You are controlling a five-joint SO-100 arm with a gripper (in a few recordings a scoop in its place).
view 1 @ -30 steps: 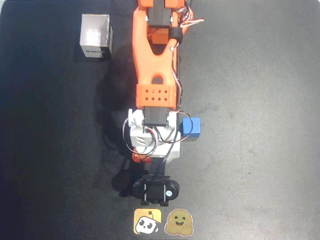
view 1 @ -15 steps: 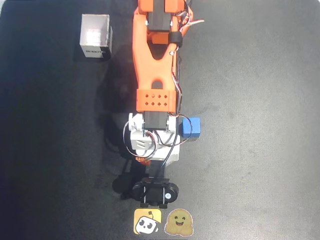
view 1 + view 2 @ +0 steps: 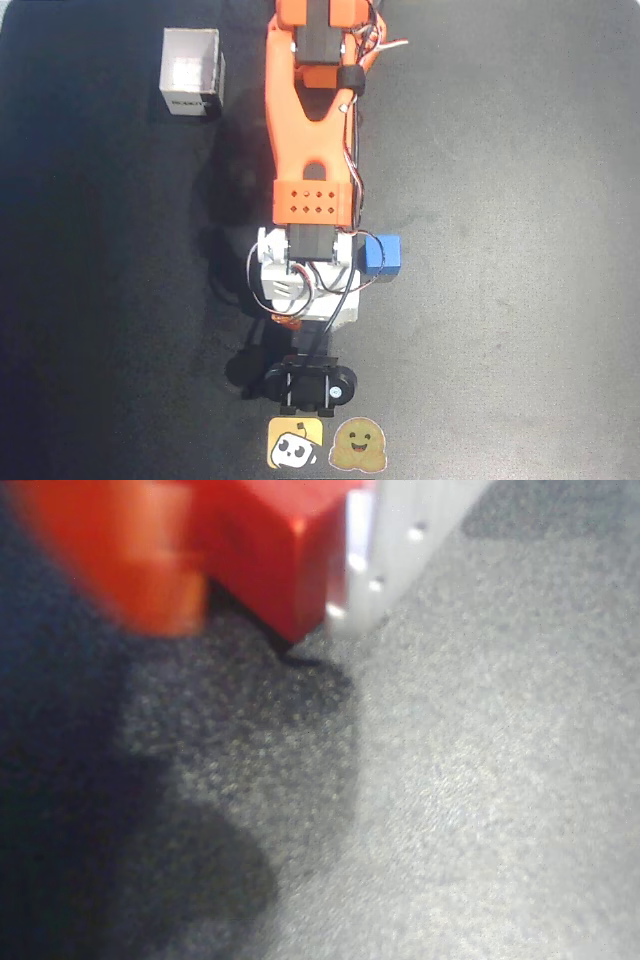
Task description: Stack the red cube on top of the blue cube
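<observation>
In the wrist view the red cube [image 3: 265,550] sits at the top, between an orange finger [image 3: 140,565] on its left and a pale finger [image 3: 385,540] on its right. My gripper [image 3: 270,580] is slightly open and opening, and the cube's lower corner is close above the mat. From overhead, the blue cube [image 3: 381,254] rests on the mat right beside the white wrist block [image 3: 305,285], on its right. The gripper itself is hidden under the wrist there.
A white open box [image 3: 192,72] stands at the upper left of the black mat [image 3: 520,200]. Two stickers [image 3: 327,443] lie at the bottom edge, just below the black wrist camera [image 3: 310,383]. The orange arm [image 3: 310,130] runs down the middle.
The wrist and its camera have shifted slightly down. The blue cube has not moved.
</observation>
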